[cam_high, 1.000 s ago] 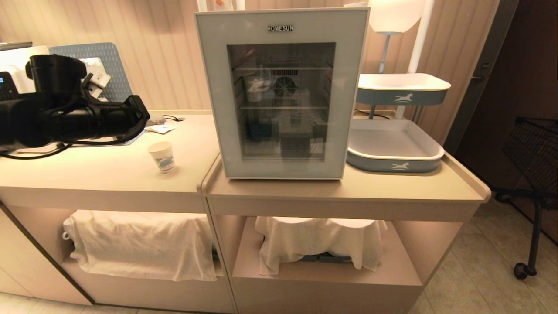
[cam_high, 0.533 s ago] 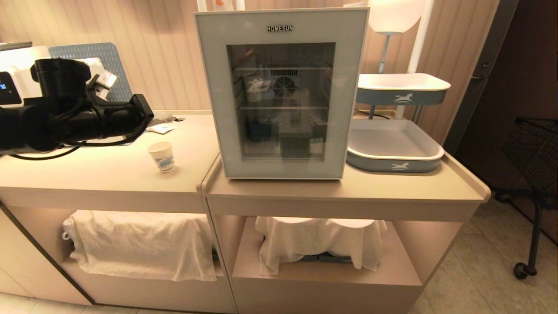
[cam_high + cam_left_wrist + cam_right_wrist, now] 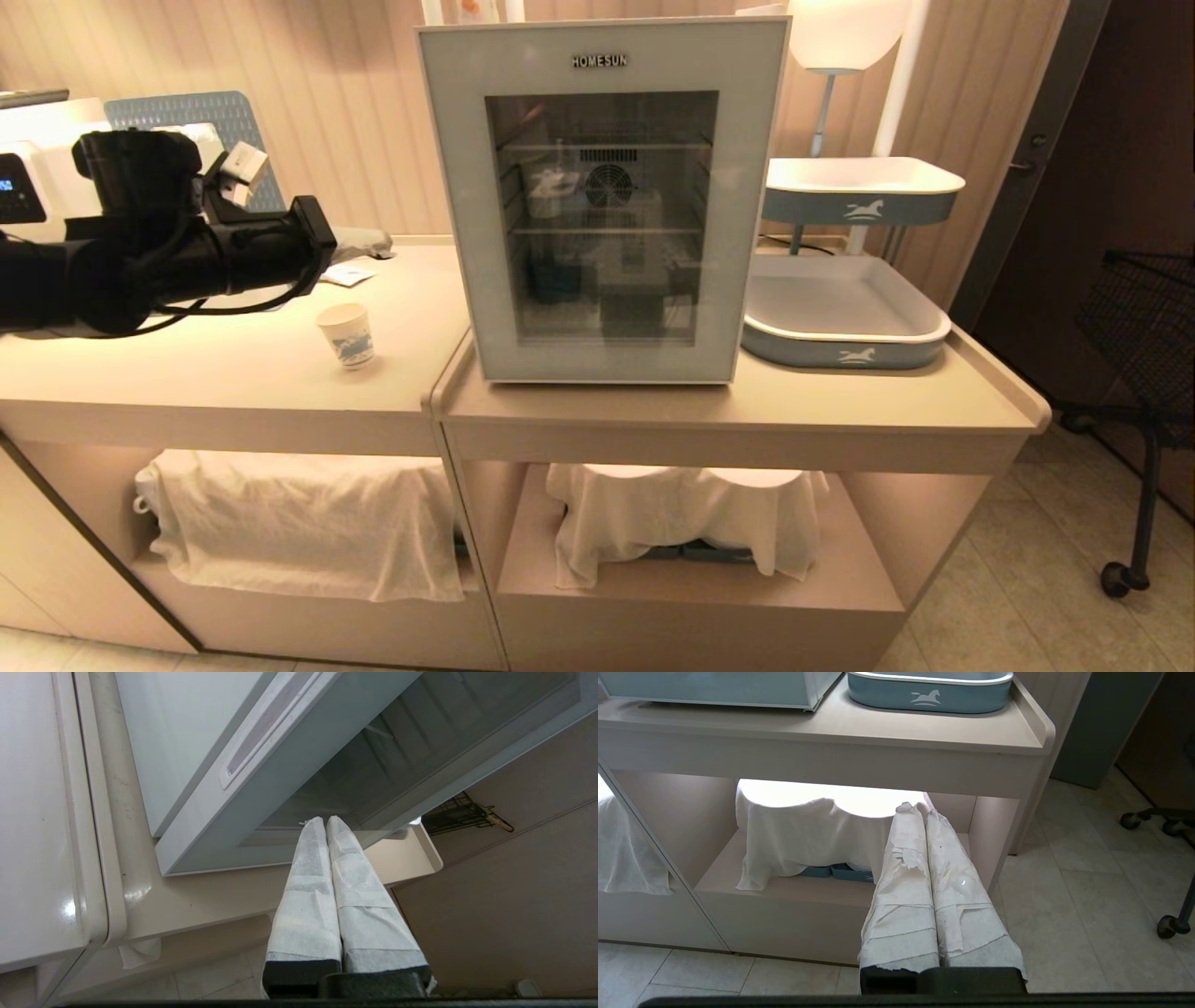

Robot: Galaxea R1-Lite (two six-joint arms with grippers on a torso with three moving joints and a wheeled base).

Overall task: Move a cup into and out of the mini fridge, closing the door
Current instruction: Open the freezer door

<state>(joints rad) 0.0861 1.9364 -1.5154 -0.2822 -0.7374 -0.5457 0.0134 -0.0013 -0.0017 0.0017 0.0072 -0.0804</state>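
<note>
Mini fridge (image 3: 602,201): white, "HOMESUN" on closed glass door (image 3: 597,65). Cup (image 3: 346,335): white paper, blue print, upright. Left gripper (image 3: 325,821), right gripper (image 3: 920,808): fingers pressed together, empty.

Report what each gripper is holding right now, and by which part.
Nothing is held. The left gripper is shut on itself near the mini fridge; the right gripper is shut and empty, parked low. The cup stands untouched on the counter.
</note>
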